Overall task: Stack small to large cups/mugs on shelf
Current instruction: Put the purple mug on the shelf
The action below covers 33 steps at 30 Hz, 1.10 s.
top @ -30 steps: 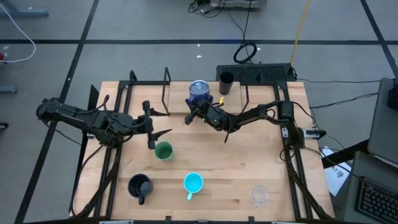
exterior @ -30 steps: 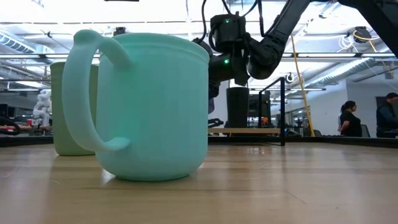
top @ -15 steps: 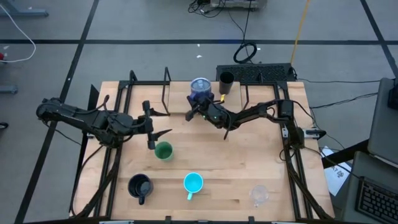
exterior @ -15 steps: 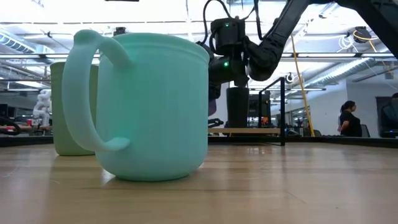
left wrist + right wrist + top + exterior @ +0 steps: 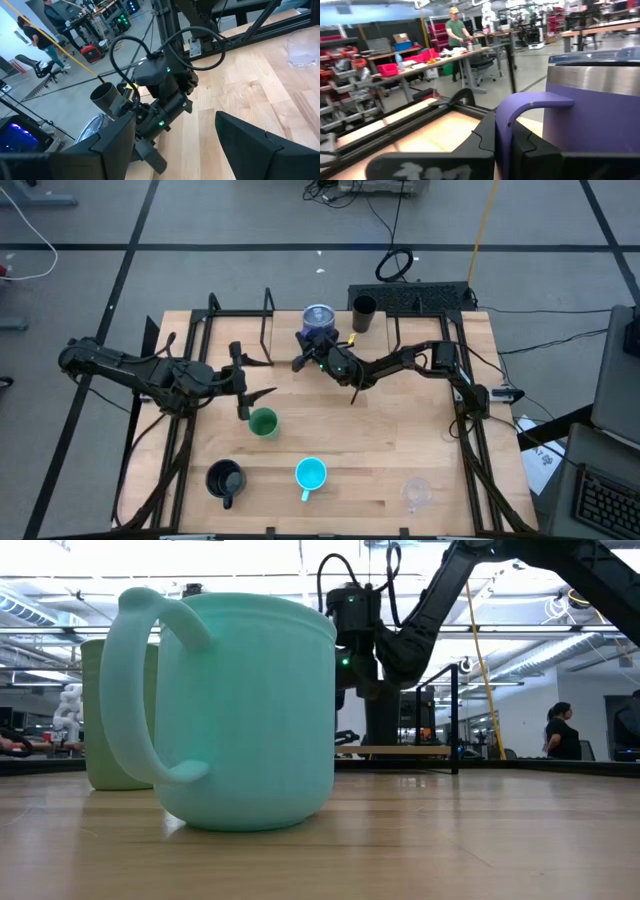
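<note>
Reaching across, right claw [image 5: 312, 356] clamped on purple mug [image 5: 318, 323] handle, left claw [image 5: 243, 388] apparently parted beside green cup [image 5: 263, 422].

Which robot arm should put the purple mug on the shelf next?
The right one. Its hand is shut on the purple mug by the handle, while the left hand waits open beside the green cup.
</note>
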### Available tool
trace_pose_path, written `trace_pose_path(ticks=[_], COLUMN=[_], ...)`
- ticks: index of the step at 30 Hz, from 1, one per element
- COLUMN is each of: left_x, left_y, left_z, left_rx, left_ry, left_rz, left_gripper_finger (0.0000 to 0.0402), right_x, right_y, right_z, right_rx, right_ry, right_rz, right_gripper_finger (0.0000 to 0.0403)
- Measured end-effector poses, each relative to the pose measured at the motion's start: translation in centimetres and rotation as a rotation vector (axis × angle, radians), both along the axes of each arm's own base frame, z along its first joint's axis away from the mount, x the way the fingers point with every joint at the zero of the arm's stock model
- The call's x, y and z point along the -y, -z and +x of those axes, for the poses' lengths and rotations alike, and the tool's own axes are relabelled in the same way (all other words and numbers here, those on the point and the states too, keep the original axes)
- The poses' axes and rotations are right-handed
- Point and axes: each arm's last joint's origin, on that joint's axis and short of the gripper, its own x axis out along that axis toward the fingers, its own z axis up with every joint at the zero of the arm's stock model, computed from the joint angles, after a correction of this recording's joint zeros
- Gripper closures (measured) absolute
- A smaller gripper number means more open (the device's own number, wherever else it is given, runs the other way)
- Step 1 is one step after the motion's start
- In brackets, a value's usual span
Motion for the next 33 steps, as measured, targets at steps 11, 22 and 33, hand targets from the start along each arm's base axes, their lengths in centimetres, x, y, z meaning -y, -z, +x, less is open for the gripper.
trace_pose_path(ticks=[11,22,33], left_x=[0.0,0.0,0.0], left_y=[0.0,0.0,0.0], left_z=[0.0,0.0,0.0], left_rx=[-0.006,-0.005,-0.006], left_ry=[0.006,0.006,0.006], left_rz=[0.018,0.018,0.017], left_gripper_finger=[0.0128,0.0128,0.0128], right_x=[1.6,2.1,2.0], right_y=[0.4,0.8,0.9], right_z=[-0.4,-0.5,-0.5], right_rx=[-0.040,-0.067,-0.067], right_ry=[0.034,0.043,0.042], right_rz=[0.013,0.042,0.046], right_gripper_finger=[0.0401,0.0387,0.0383])
